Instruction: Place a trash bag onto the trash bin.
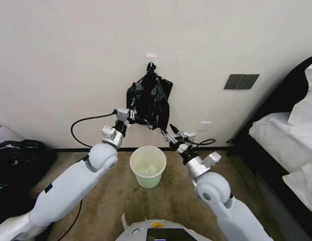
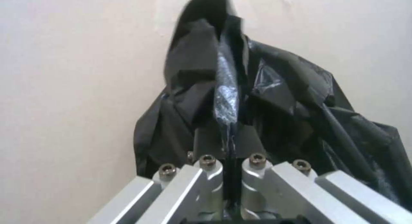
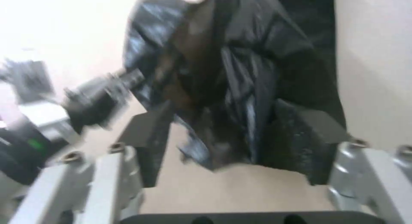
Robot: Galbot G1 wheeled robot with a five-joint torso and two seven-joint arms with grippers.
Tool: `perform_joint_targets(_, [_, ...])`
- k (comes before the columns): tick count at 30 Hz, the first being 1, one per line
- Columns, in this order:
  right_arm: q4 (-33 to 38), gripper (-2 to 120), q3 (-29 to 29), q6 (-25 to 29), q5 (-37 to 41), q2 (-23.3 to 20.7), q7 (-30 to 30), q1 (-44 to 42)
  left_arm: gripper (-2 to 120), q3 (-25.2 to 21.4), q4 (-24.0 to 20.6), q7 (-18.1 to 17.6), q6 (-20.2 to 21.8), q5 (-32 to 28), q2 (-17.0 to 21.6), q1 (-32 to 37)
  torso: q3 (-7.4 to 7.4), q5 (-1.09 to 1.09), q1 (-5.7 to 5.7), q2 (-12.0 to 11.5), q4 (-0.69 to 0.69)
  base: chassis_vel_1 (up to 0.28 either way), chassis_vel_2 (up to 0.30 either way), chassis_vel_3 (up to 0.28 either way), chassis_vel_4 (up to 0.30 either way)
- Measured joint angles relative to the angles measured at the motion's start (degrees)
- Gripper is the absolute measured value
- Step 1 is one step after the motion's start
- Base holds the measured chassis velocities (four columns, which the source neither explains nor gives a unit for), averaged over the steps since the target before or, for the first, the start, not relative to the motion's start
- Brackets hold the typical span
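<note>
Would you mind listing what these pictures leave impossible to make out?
- Head view: where the left gripper meets the trash bag is too small to read.
- Right wrist view: motion blur smears the bag's lower edge between the right gripper's fingers.
- Head view: the trash bin's underside sits hidden against the floor.

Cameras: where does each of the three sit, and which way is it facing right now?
Head view: on the head, looking down and forward at the wall, the trash bag, the trash bin; both arms show.
Left wrist view: behind the left pincer, shut on a fold of the bag.
Right wrist view: behind the right pincer, open around the bag's lower edge.
All three share the bag.
</note>
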Motion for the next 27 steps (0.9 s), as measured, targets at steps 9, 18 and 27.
perform_joint_targets(9, [0.69, 96, -3.84, -5.88, 12.12, -4.82, 1.82, 11.12, 0, -2.22, -0.47, 0.25, -0.66, -0.18, 0.06, 2.36, 0.00, -0.01, 0.00, 0.00, 0.01, 0.000, 0.000, 0.000, 0.000])
perform_joint_targets(18, [-6.43, 100, -12.44, -10.31, 21.69, -3.60, 4.23, 26.23, 0, -3.60, -0.55, 0.37, -0.99, -0.93, -0.30, 3.72, 0.01, -0.02, 0.00, 0.00, 0.00, 0.000, 0.000, 0.000, 0.000])
perform_joint_targets(27, [-13.18, 100, -16.52, -10.38, 25.94, -0.09, 7.19, 34.64, 0, -4.31, -1.66, 0.45, -1.02, -1.13, -0.06, 4.13, 0.01, -0.02, 0.00, 0.00, -0.01, 0.000, 0.000, 0.000, 0.000])
